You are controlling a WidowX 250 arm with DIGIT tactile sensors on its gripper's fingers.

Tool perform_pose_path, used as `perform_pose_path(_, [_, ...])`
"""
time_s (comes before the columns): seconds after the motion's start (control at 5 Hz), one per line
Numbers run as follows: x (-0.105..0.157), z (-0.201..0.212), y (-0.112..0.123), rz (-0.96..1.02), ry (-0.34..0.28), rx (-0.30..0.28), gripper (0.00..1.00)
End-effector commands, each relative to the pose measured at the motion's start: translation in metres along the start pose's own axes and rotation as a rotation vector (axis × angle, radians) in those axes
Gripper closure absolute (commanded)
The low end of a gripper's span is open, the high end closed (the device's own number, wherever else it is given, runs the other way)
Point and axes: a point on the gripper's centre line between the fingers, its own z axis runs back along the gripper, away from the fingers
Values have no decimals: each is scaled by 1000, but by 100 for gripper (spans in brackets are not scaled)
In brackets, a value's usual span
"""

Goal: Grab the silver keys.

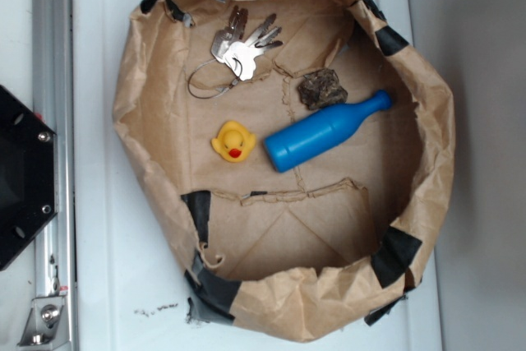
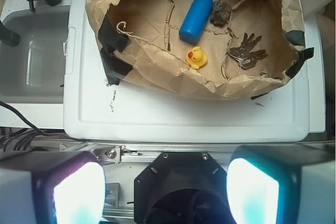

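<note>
The silver keys (image 1: 242, 43) lie fanned on a ring with a thin wire loop at the back left of the brown paper bowl (image 1: 144, 96). In the wrist view the silver keys (image 2: 247, 53) lie at the right inside the paper bowl (image 2: 157, 74). My gripper (image 2: 165, 192) hangs high over the robot's black base, far from the keys, open, with nothing between its two glowing pads (image 2: 79, 192). The exterior view does not show the gripper.
A yellow rubber duck (image 1: 233, 140), a blue plastic bottle (image 1: 325, 131) and a dark brown rough lump (image 1: 320, 88) also lie in the bowl. The bowl sits on a white tray (image 1: 107, 269). The black robot base (image 1: 20, 178) and a metal rail (image 1: 53, 55) are at left.
</note>
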Motion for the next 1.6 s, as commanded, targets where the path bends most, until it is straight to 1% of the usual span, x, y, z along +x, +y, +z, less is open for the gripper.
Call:
perform_pose_path(0.0, [0,0,0,0,0,0,0])
perform_pose_path(0.2, [50,-7,1,62,-57,9,0])
perform_pose_path(0.4, [90,-19,13,94,-132,21,0])
perform_pose_path(0.6, [102,-36,29,91,-141,19,0])
perform_pose_path(0.8, [108,-70,57,23,-157,59,0])
perform_pose_path(1.0, [110,-94,69,6,-133,116,0])
perform_pose_path(1.2, [115,-113,78,25,-92,161,0])
perform_pose_path(1.4, [112,-138,72,-35,-16,105,0])
